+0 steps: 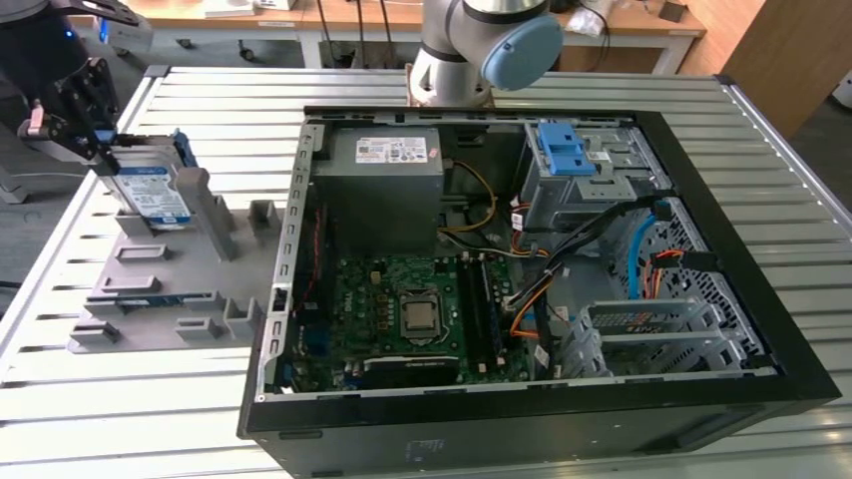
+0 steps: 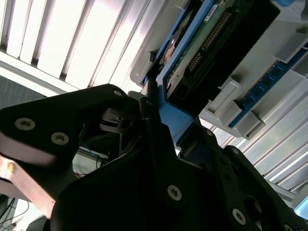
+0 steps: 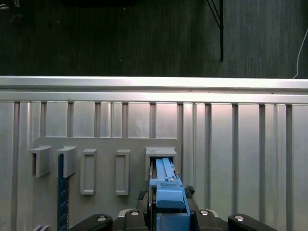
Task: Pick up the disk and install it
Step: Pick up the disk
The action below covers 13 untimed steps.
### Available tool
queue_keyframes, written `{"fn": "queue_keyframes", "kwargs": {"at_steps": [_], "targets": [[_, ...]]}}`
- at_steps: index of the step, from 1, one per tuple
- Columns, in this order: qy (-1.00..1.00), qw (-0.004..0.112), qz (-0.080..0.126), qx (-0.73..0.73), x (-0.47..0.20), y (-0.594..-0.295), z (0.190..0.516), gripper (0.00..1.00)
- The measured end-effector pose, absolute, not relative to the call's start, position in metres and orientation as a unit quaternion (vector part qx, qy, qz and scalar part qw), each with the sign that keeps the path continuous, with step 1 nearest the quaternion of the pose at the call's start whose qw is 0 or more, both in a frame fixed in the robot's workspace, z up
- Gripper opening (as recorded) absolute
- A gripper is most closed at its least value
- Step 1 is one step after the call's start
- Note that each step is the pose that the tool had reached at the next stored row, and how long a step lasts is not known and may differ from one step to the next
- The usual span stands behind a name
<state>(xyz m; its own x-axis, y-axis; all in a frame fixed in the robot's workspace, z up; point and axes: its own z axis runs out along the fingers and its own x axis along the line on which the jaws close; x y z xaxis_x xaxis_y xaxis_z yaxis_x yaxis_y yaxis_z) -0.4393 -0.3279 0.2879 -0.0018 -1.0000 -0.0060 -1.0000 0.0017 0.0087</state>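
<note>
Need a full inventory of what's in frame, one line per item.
disk: 1, silver with blue frame, upright in the holder, exterior view's left
holder: 1, grey, on the table beside the case
computer case: 1, black, open, mid-table
power supply: 1, grey, inside case
motherboard: 1, green, inside case
latch piece: 1, light blue, inside case
table: 1, silver slats, under everything
arm: 1, grey, blue cap, behind case
gripper: 1, black, shut on the disk

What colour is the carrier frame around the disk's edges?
Blue; the carrier frame around the disk shows best in the first wrist view.
</note>
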Motion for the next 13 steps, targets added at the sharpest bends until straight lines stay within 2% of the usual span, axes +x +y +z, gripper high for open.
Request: {"fn": "queue_keyframes", "kwargs": {"at_steps": [2,3,5,7,8,13], "targets": [[-0.708,0.001,-0.005,0.707,-0.4393,-0.3279,0.2879,0.38],[-0.708,0.001,-0.005,0.707,-0.4393,-0.3279,0.2879,0.44],[-0.707,0.001,-0.005,0.707,-0.4393,-0.3279,0.2879,0.44],[-0.707,0.001,-0.005,0.707,-0.4393,-0.3280,0.2879,0.43],[-0.707,0.001,-0.005,0.707,-0.4393,-0.3279,0.2879,0.36],[-0.707,0.001,-0.005,0.707,-0.4393,-0.3279,0.2879,0.36]]}}
